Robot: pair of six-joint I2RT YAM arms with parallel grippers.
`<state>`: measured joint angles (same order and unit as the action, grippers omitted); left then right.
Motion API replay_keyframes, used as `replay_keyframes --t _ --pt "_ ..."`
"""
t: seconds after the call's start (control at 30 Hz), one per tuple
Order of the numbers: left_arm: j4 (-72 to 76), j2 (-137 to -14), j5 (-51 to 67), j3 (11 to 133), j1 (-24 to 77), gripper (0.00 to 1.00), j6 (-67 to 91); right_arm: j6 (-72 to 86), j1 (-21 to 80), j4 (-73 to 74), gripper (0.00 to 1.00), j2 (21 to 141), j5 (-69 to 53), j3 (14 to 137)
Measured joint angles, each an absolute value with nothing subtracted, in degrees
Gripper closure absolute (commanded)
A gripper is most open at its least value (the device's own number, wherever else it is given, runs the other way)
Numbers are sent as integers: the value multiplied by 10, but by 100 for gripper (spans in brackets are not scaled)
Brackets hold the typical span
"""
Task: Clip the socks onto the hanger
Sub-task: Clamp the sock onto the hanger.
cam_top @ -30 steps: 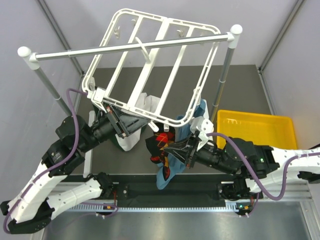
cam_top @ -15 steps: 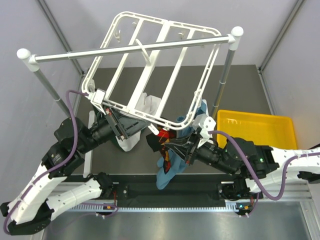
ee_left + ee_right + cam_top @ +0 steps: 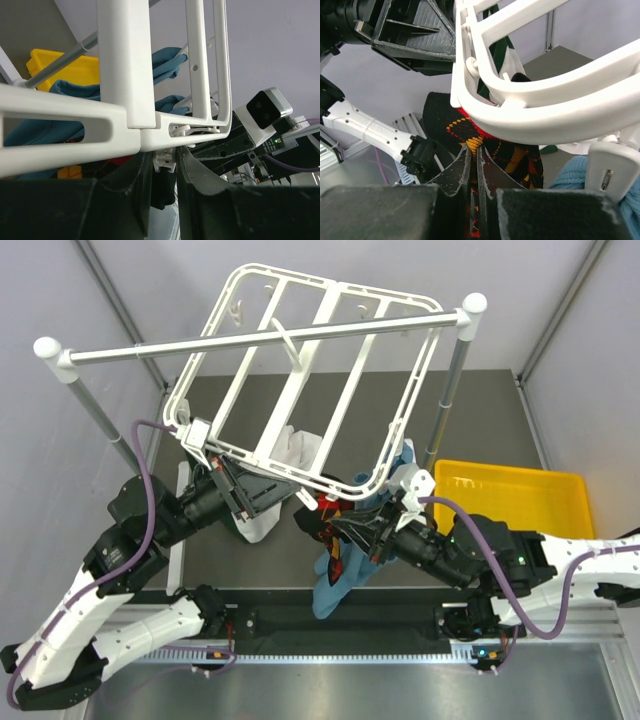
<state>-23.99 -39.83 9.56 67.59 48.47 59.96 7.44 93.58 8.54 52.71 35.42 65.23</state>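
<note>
Pinching one sock (image 3: 512,152) flat between clenched fingers, the right gripper (image 3: 475,150) holds it just under the near rail of the hanger (image 3: 535,112). The free end pokes past the fingertips toward the frame, and the rest trails down beside a blue cloth (image 3: 335,585). The left gripper (image 3: 164,152) is closed around a small clip (image 3: 162,162) dangling from that same rail, apparently squeezing it. As I judge it, the sock lies to the right of that clip and slightly lower, close but not touching. The right arm therefore has to carry the sock's end leftward and up into the clip. I cannot pick out a second sock.
</note>
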Motion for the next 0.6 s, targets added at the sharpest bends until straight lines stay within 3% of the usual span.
replay_keyframes --t 0.6 --pt "-240 -396 95 676 485 100 600 70 936 82 100 531 392 645"
